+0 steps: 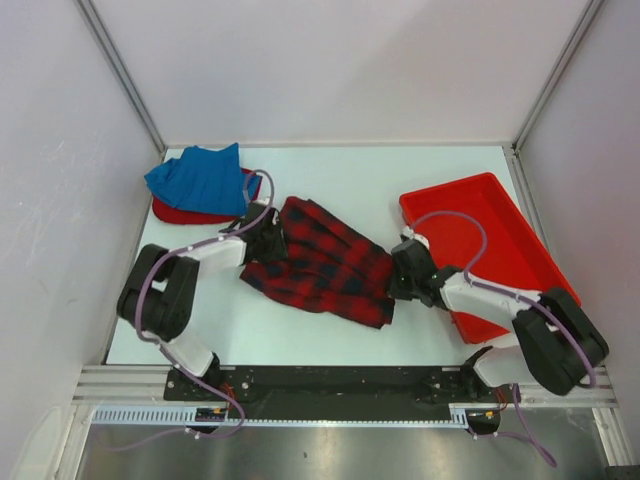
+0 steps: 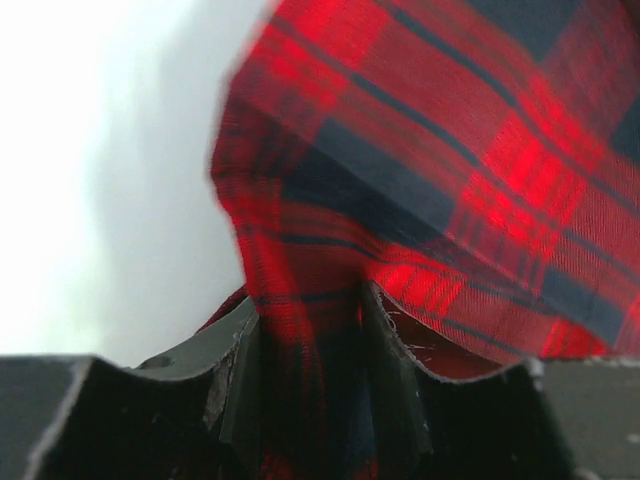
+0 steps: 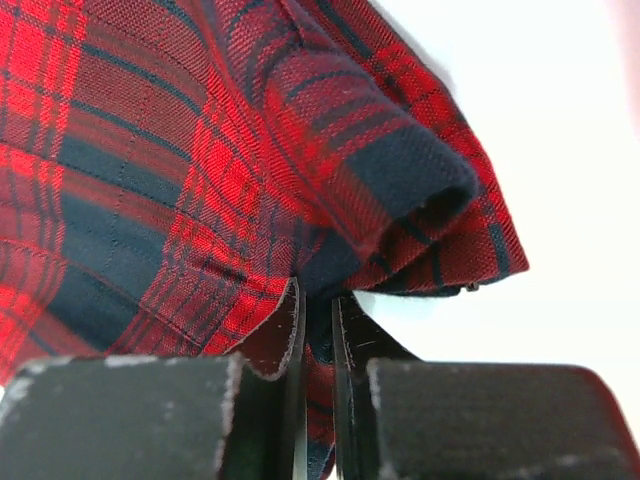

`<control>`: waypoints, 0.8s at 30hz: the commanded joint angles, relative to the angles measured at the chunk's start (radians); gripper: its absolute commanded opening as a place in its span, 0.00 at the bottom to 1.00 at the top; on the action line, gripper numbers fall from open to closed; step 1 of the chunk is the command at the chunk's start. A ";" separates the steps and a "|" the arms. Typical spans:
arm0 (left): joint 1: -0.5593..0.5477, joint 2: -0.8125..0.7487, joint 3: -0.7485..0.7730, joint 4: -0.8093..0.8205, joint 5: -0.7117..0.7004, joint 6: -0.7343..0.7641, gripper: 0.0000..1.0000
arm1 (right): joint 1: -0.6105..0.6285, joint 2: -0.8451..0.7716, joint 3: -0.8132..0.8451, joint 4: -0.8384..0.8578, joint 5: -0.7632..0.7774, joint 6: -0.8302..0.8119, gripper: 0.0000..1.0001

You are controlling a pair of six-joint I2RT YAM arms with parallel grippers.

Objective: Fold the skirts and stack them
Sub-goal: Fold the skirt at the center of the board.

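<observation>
The plaid skirt (image 1: pixel 320 262), lying in the middle of the top view, looks light and floppy, best taken at its edges, where the left gripper (image 1: pixel 268 240) pinches a bunched fold on its left side and the right gripper (image 1: pixel 403 272) is nipped nearly closed on its right hem.

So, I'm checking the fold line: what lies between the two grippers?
The plaid skirt fills that whole stretch, as the top view shows; the left gripper and the right gripper each pinch an edge of it.
</observation>
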 commanded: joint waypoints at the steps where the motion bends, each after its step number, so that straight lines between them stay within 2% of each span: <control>1: -0.006 -0.163 -0.131 -0.120 -0.048 -0.141 0.43 | -0.048 0.136 0.153 0.125 -0.086 -0.344 0.00; 5: -0.006 -0.289 -0.230 -0.205 -0.125 -0.209 0.43 | -0.070 0.200 0.306 0.018 -0.165 -0.468 0.00; 7: -0.008 -0.347 -0.242 -0.264 -0.174 -0.220 0.55 | -0.070 0.210 0.349 -0.042 -0.208 -0.473 0.00; 8: -0.006 -0.362 -0.237 -0.285 -0.195 -0.223 0.57 | -0.072 0.204 0.371 -0.110 -0.223 -0.468 0.00; 9: -0.006 -0.381 -0.231 -0.301 -0.215 -0.226 0.66 | -0.072 0.196 0.376 -0.152 -0.229 -0.456 0.00; 11: -0.006 -0.396 -0.184 -0.347 -0.276 -0.227 0.75 | -0.076 0.172 0.380 -0.262 -0.246 -0.441 0.00; 16: -0.040 -0.456 -0.061 -0.418 -0.300 -0.207 0.97 | -0.124 0.037 0.380 -0.428 -0.171 -0.411 0.00; 20: -0.164 -0.540 -0.004 -0.466 -0.321 -0.187 1.00 | -0.180 -0.016 0.380 -0.477 -0.151 -0.424 0.00; 21: -0.231 -0.559 -0.006 -0.470 -0.305 -0.183 1.00 | -0.191 -0.023 0.380 -0.474 -0.154 -0.422 0.00; 23: -0.288 -0.623 -0.042 -0.440 -0.233 -0.154 1.00 | -0.194 -0.014 0.380 -0.459 -0.172 -0.428 0.00; 24: -0.319 -0.649 -0.065 -0.373 -0.071 -0.139 1.00 | -0.194 -0.011 0.380 -0.456 -0.192 -0.428 0.00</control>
